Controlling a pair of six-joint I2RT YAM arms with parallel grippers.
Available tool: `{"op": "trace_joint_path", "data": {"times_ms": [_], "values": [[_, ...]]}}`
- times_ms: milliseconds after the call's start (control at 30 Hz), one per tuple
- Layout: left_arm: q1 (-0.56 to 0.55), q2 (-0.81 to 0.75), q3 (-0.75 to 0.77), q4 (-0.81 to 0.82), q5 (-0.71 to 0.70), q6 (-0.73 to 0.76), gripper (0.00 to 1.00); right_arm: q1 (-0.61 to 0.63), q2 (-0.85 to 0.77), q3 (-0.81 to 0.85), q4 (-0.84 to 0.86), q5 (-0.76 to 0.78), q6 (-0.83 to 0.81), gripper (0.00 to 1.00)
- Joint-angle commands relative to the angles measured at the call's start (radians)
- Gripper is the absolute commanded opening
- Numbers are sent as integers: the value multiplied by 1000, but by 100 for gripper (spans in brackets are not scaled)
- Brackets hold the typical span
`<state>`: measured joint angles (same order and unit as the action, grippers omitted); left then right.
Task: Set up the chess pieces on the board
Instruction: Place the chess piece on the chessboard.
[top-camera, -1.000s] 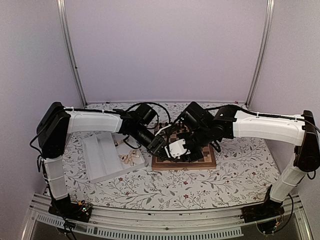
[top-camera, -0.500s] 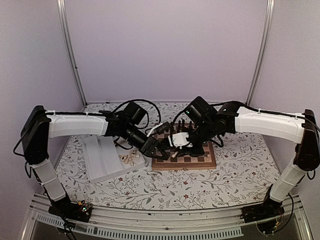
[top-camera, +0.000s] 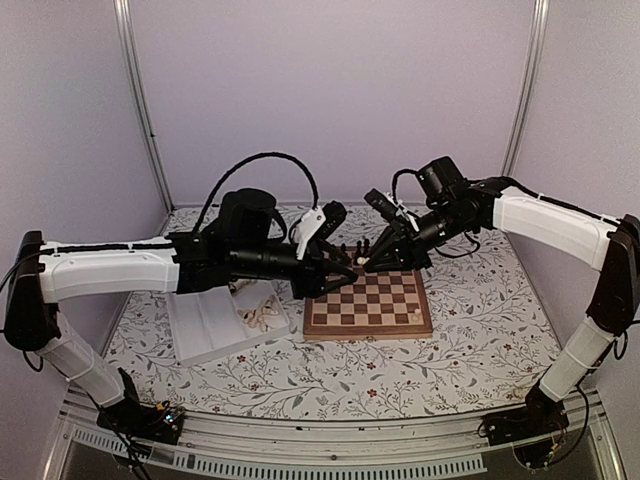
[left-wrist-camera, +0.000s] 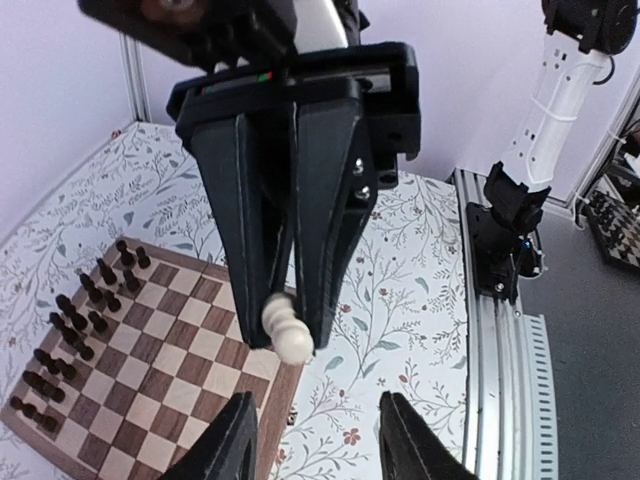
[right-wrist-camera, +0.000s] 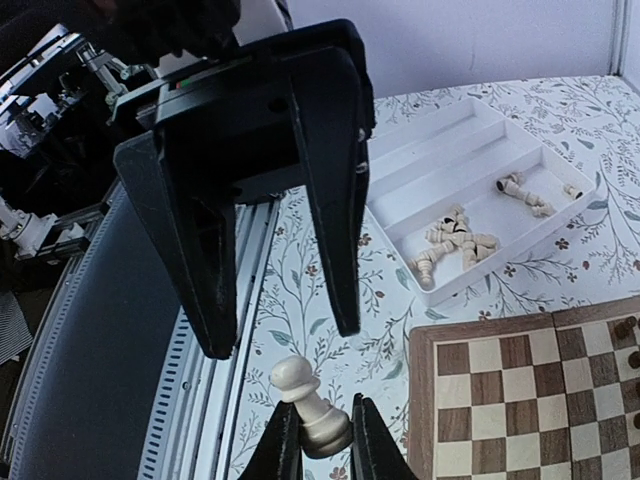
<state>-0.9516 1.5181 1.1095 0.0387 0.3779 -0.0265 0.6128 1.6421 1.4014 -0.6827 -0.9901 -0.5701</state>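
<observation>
My right gripper (right-wrist-camera: 322, 410) is shut on a cream pawn (right-wrist-camera: 305, 390), gripping its base. It hangs in the air over the middle of the board (top-camera: 370, 300). My left gripper (left-wrist-camera: 316, 396) is open and empty, facing the right gripper tip to tip just short of the pawn. In the left wrist view the right gripper (left-wrist-camera: 285, 335) holds the pawn (left-wrist-camera: 287, 328) above the board. In the top view the two grippers, left (top-camera: 340, 265) and right (top-camera: 368, 258), almost meet. Several more cream pieces (top-camera: 262, 318) lie in the tray.
The white compartment tray (top-camera: 205, 315) lies left of the board, also in the right wrist view (right-wrist-camera: 480, 170). Dark chessmen (left-wrist-camera: 80, 310) stand in rows along the board's far edge. Floral tablecloth surrounds the board; a metal rail (left-wrist-camera: 510, 370) runs along the near edge.
Both grippers have risen from low over the board and now face each other in the air above its middle. The left arm has stretched out flatter.
</observation>
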Motion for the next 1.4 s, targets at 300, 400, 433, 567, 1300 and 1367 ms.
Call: {"op": "trace_joint_path", "data": {"times_ms": [300, 400, 433, 567, 1300, 1367], "values": [[-20, 22, 18, 111, -34, 93, 42, 1, 13, -2, 13, -168, 58, 12], [-20, 28, 25, 109, -22, 94, 37, 1, 17, -2, 13, -168, 59, 12], [-20, 31, 28, 108, -15, 93, 36, 1, 19, -2, 14, -168, 60, 12], [-19, 37, 33, 106, 35, 95, 35, 1, 29, -2, 21, -172, 71, 12], [-15, 98, 105, 34, 21, 66, 9, 2, 26, -17, 23, -169, 70, 14], [-12, 96, 112, 20, 11, 65, 8, -1, 17, -25, 20, -153, 66, 20]]}}
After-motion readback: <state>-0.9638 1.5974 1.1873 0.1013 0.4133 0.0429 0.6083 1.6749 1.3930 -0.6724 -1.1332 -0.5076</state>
